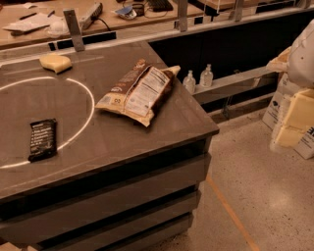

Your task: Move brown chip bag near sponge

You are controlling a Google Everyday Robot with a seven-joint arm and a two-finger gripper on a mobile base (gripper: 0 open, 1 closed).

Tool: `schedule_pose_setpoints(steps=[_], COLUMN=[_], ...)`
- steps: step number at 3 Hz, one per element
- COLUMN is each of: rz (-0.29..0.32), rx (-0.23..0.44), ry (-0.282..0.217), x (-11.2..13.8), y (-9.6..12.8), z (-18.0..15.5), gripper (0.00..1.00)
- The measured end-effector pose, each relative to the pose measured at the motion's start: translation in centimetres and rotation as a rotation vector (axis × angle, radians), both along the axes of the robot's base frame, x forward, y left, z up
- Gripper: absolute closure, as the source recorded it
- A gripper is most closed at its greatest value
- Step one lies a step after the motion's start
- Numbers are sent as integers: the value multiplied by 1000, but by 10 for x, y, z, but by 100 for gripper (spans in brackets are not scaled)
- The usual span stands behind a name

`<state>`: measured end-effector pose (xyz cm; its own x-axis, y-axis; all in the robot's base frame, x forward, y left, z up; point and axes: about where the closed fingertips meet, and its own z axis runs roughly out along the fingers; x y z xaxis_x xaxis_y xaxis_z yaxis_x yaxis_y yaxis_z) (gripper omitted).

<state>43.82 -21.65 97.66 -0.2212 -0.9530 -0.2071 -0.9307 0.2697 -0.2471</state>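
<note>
The brown chip bag [140, 90] lies flat on the dark table [122, 142], near its right side, with the white nutrition-label panel facing up. The sponge [55, 62], a small pale yellow block, sits at the far left of the table, well apart from the bag. My gripper [294, 122] hangs at the right edge of the view, off the table and above the floor, far to the right of the bag. It holds nothing that I can see.
A black bar wrapper [42, 139] lies at the front left, on a white circle of lamp light reflected on the table. Two small clear bottles [198, 78] stand on a ledge behind the table's right edge. A cluttered counter [98, 14] runs along the back.
</note>
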Motion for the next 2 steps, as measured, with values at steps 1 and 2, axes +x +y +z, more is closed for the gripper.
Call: schedule_pose_setpoints(steps=[1,2], rz=[0,-18], rx=[0,68], ry=[0,-14], x=[0,0], y=[0,5], z=[0,0], gripper=[0,0])
